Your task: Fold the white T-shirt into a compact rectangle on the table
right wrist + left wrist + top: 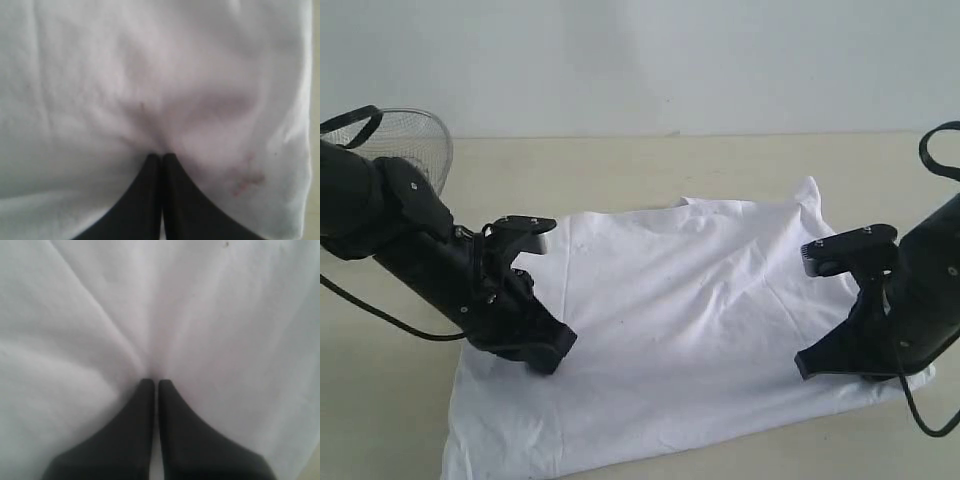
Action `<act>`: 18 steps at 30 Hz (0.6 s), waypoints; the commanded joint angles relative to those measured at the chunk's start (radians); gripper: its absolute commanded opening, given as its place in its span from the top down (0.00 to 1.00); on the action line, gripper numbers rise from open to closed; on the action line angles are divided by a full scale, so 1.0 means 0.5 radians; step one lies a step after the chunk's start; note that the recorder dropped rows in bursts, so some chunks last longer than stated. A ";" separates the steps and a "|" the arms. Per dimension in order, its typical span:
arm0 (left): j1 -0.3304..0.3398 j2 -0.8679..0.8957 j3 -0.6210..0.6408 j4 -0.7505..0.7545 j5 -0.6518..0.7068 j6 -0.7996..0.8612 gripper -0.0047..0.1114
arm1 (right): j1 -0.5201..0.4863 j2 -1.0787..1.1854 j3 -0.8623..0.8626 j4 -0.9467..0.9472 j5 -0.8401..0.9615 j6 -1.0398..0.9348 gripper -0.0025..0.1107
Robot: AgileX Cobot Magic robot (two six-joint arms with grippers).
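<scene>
**Spotter:** Grippers?

**Operator:** My left gripper [152, 383] has its jaws closed and its tips down in the cloth. Creases run into them, so I judge it pinches the white T-shirt [690, 320]. My right gripper [161, 156] reads the same.

**Spotter:** And the shirt?

**Operator:** It is spread on the table [620, 170], lower centre of the exterior frame, long axis left to right. Each arm sits over its own end, so I'd move both ends together.

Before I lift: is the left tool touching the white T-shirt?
Touching. The left wrist view shows the left tool shut, with its tips pressed into the white T-shirt, whose creases converge right at them.
</scene>
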 commanded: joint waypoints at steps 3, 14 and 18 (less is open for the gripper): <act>-0.004 -0.038 0.008 -0.028 -0.334 0.006 0.92 | -0.003 0.077 0.179 0.182 0.024 0.000 0.98; -0.001 -0.142 -0.213 -0.066 -0.460 0.032 0.92 | -0.003 -0.599 0.176 0.187 -0.058 -0.107 0.98; -0.001 -0.180 -0.291 -0.150 -0.618 0.032 0.92 | -0.003 -0.878 0.152 0.187 -0.057 -0.130 0.98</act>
